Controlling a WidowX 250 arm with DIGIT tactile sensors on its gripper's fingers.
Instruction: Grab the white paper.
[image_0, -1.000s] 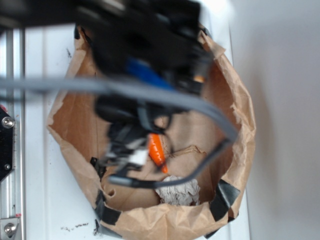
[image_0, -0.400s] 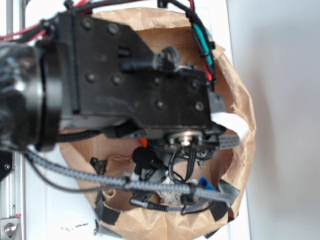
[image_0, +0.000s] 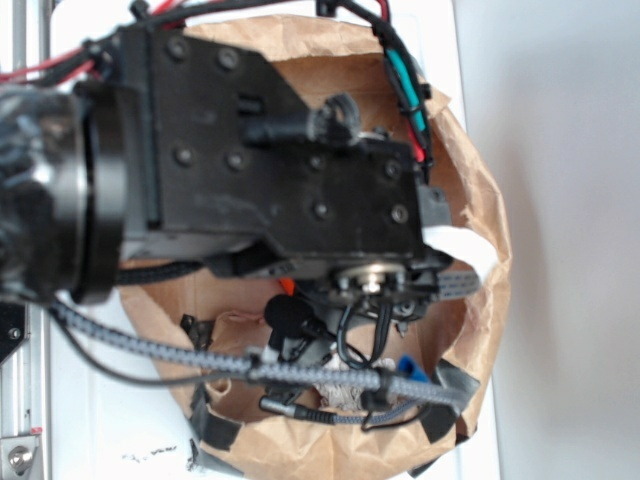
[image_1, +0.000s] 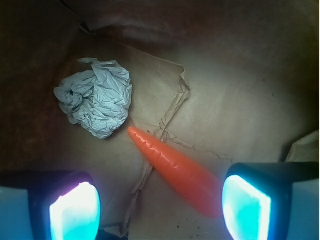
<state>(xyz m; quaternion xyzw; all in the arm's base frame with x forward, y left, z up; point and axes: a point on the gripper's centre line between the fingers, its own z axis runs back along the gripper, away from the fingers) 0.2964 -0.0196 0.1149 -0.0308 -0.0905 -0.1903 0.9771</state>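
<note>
In the wrist view the white paper (image_1: 96, 103) lies in the upper left of the frame, a crumpled greyish wad resting on the creased brown floor of the paper bag (image_1: 235, 95), close to the dark bag wall on the left. Just below and to the right of it starts the pointed tip of an orange carrot (image_1: 176, 171), which runs diagonally down toward the lower right; tip and wad are just beside each other, and I cannot tell whether they touch. The gripper (image_1: 160, 205) hangs over the bag floor with its two fingers (image_1: 75, 210) spread wide, one at the lower left corner and one at the lower right, their inner faces glowing pale blue. Nothing is between them except the thick end of the carrot, which lies near the right finger without being clamped; the wad sits above the left finger, apart from it. In the exterior view the black arm (image_0: 270, 170) fills the upper and middle part of the frame and reaches down into the open brown bag (image_0: 480, 240), which stands on a white table (image_0: 90, 420). Grey braided cables (image_0: 200, 355) cross the lower part of the bag's mouth, and only a small pale scrap of the wad (image_0: 340, 392) shows through them near the bottom centre
</note>
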